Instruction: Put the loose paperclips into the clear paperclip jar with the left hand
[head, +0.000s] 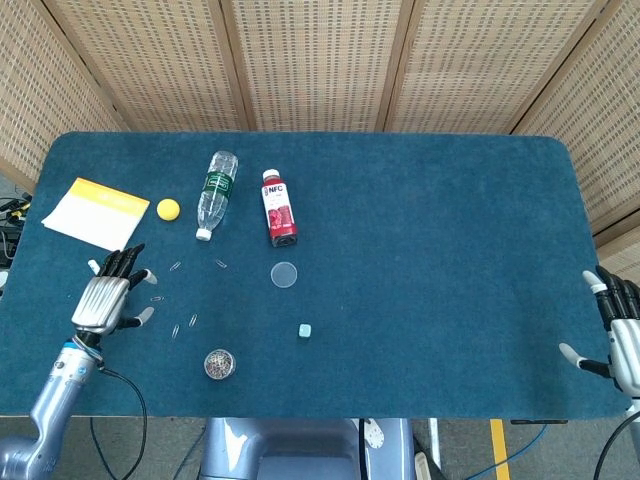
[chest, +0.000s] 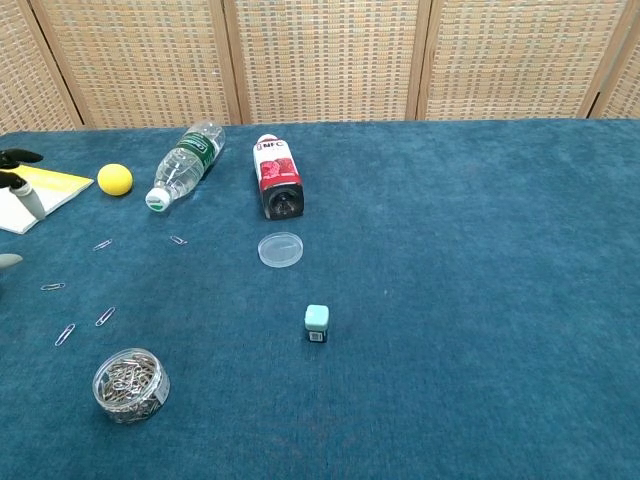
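Observation:
The clear paperclip jar stands near the table's front left, open on top and partly filled with clips. Loose paperclips lie on the blue cloth: two close together just behind the jar, one further left, and two more further back. My left hand hovers at the table's left side, left of the clips, fingers spread and holding nothing. My right hand hangs open off the front right corner.
The jar's round clear lid lies mid-table. Behind it lie a red juice bottle, a water bottle, a yellow ball and a yellow notepad. A small teal cube sits right of the jar.

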